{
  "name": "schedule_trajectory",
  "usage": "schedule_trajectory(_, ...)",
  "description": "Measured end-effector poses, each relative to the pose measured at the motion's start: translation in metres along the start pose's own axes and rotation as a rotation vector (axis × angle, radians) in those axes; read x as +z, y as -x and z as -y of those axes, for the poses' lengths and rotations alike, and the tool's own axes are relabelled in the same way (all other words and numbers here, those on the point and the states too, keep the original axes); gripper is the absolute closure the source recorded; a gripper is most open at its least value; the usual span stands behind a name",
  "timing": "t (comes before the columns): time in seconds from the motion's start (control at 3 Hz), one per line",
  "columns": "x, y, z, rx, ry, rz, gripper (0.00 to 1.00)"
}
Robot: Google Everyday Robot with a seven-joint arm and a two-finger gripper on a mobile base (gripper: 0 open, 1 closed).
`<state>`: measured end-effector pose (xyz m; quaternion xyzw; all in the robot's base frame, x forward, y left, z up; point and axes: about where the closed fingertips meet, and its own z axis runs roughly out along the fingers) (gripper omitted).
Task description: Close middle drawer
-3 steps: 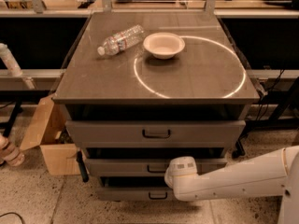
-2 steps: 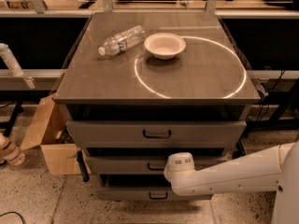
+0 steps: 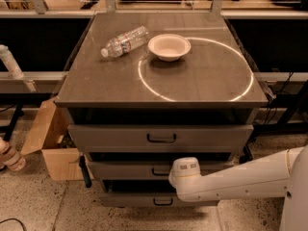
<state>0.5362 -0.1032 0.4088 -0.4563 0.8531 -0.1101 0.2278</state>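
The grey cabinet (image 3: 163, 88) has three drawers. The middle drawer (image 3: 125, 170) is the second one, with a low grey front and a small dark handle (image 3: 160, 172); a dark gap shows above its front. My white arm (image 3: 240, 179) reaches in from the lower right. My gripper (image 3: 177, 174) is at the end of the arm, right against the middle drawer's front, just right of the handle. The white wrist (image 3: 186, 166) hides its tips.
The top drawer (image 3: 161, 138) and the bottom drawer (image 3: 144, 199) sit above and below. A plastic bottle (image 3: 124, 41) and a white bowl (image 3: 169, 46) lie on the cabinet top. An open cardboard box (image 3: 48, 143) stands on the floor at the left.
My arm's end has shifted slightly left along the middle drawer's front. The drawer front looks slightly further in than it was.
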Motion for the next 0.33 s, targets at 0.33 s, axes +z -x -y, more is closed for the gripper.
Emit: schedule_trajectory(0.33,0.0000,0.0000,0.0000,0.000,0.000,0.000,0.51)
